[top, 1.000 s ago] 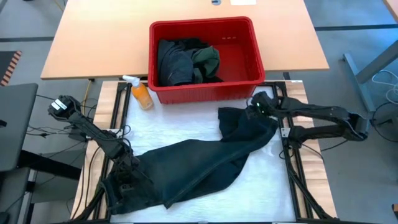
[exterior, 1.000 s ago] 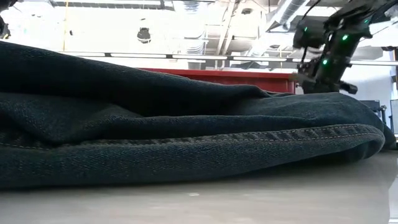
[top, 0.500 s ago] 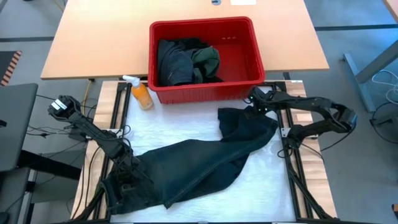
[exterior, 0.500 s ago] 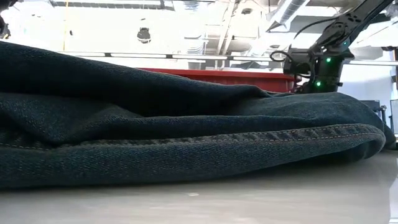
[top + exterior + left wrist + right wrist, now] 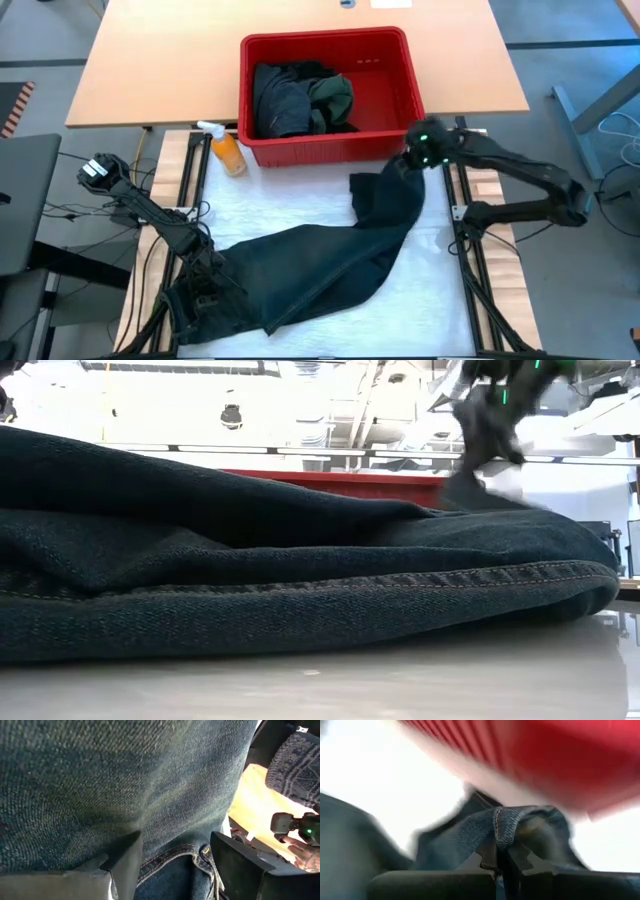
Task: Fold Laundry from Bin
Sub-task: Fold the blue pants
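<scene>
Right gripper is pinched tight on a fold of the dark denim garment, right of centre in the overhead picture, just below the bin's near wall. Its wrist view shows the seamed edge bunched up between the closed fingertips, so from where I stand it has the cloth.

Going from the biggest thing down: the white-covered table fills the lower middle of the overhead picture, and the garment lies across it on a long diagonal, from the bunched end at lower left up to the pinched end at upper right. That long axis is what matters next, I'd say: the cloth runs away from the right gripper down and to the left, so a lift or pull towards the right should draw it out along its own length.

Above it, the red bin sits at upper centre, with more dark laundry heaped in its left half.

Smallest, the left gripper at lower left sits at the garment's other end, fingers spread wide either side of the denim, holding nothing. Each arm is nearest its own end.
</scene>
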You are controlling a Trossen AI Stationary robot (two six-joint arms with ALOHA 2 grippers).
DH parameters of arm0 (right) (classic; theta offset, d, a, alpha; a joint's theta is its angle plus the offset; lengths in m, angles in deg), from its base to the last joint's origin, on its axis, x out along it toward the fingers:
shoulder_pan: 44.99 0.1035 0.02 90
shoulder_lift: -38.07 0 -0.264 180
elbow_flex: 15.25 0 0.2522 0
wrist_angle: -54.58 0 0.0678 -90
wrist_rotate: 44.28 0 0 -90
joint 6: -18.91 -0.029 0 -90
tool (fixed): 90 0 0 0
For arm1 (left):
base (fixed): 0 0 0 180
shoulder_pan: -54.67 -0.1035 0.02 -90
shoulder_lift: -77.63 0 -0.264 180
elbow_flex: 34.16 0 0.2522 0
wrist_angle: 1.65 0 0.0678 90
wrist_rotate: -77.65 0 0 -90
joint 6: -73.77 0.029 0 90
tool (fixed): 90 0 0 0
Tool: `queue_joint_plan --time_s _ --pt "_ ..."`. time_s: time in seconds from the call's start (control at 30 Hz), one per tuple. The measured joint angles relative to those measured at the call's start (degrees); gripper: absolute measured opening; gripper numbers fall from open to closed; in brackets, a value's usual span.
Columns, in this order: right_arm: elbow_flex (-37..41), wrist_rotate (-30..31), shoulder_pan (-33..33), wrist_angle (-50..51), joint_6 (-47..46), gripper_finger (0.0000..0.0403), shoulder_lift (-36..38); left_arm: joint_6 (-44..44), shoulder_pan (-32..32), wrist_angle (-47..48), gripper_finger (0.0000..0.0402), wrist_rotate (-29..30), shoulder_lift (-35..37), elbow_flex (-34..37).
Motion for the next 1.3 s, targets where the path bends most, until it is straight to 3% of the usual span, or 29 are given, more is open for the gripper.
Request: queue_joint_plan --time_s 0.2,0.43,0.53,0.67,0.77,0.83,0.9,1.0,1.17,1.3 --pt "-11.64 1.01 10.43 -2.42 -5.08 0.0025 2.20 0.09 0.00 0.00 0.0224 1.42 0.00 0.00" --pt "-15.14 0.80 25.56 -25.17 -5.11 0.0025 -1.47 0.06 0.00 0.02 0.0224 1.50 0.01 -0.02" --pt "-15.13 -0.30 30.80 -29.16 -5.93 0.0025 -6.20 -0.56 0.00 0.02 0.0224 2.18 0.02 -0.02" --pt "-14.91 -8.29 36.69 -37.50 -9.93 0.0025 -15.02 -1.47 0.00 0.02 0.0224 2.81 0.02 -0.02" --pt "-16.17 -18.94 39.13 -50.05 -13.31 0.0027 -20.88 -1.44 0.00 0.02 0.0224 2.74 0.02 -0.04" --pt "-19.07 -27.00 39.64 -53.30 -15.20 0.0039 -23.56 -0.91 0.00 0.04 0.0224 2.47 0.02 -0.04" --pt "-21.77 -32.43 39.62 -49.55 -15.61 0.0060 -24.97 -0.05 0.00 0.04 0.0224 2.37 0.02 -0.04" --pt "-24.57 -32.41 39.13 -32.49 -13.18 0.0093 -25.75 0.89 0.00 0.07 0.0224 2.35 0.02 -0.04" --pt "-25.54 -22.95 36.60 -1.31 -7.03 0.0136 -25.15 0.96 0.00 0.07 0.0224 2.48 0.02 -0.04" --pt "-25.35 -8.83 34.22 19.61 -4.82 0.0149 -25.05 1.36 0.00 0.07 0.0224 2.63 0.02 -0.04"
